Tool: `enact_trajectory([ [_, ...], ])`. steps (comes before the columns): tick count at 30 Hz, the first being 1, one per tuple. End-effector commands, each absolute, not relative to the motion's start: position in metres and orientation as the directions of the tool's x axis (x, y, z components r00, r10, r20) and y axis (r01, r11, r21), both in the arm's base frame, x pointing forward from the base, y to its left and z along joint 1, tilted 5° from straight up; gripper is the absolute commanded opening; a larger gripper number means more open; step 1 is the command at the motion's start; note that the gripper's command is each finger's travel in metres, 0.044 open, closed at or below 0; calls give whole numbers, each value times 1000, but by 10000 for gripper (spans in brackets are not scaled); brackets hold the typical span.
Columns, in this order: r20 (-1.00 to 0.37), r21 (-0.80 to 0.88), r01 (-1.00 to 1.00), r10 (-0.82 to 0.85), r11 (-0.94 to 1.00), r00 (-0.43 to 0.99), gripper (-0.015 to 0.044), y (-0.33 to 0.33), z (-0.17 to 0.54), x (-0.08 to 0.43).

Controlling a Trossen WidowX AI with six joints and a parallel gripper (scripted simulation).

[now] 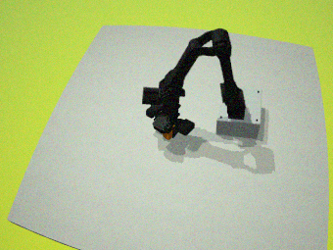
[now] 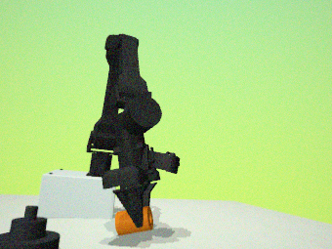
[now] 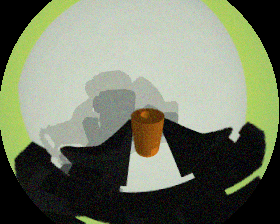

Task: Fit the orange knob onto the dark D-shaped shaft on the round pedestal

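The orange knob (image 1: 167, 135) (image 2: 127, 223) (image 3: 147, 135) lies on its side, slightly tilted in the exterior view, at or just above the table. Its end with a recess faces right there and away from the palm side in the wrist view. My gripper (image 1: 171, 130) (image 2: 142, 219) (image 3: 148, 123) is shut on the knob, one finger on each side of it. The round pedestal (image 2: 29, 240) is dark and stepped, at the lower left of the exterior view, with the dark shaft (image 2: 31, 212) upright on top. The shaft's flat side cannot be made out.
The white and grey base block (image 1: 238, 128) (image 2: 75, 195) of the arm stands behind the gripper in the exterior view. The pale table (image 1: 108, 194) (image 2: 205, 218) carries the arm's shadows. The pedestal stands apart from the knob, to its left in the exterior view.
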State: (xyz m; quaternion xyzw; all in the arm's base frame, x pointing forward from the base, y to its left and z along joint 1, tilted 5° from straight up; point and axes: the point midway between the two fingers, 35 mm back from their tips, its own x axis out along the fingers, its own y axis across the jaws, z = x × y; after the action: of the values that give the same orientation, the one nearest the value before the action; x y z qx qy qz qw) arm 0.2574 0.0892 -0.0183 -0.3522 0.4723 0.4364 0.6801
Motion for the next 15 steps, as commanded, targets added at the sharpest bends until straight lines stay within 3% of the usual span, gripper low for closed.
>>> enact_trajectory([
  [1, -926, -69, -927, 321, 369, 197, 181, 85, -17, 256],
  [15, -822, -70, -927, 505, 369, 263, 181, 72, -13, 250],
])
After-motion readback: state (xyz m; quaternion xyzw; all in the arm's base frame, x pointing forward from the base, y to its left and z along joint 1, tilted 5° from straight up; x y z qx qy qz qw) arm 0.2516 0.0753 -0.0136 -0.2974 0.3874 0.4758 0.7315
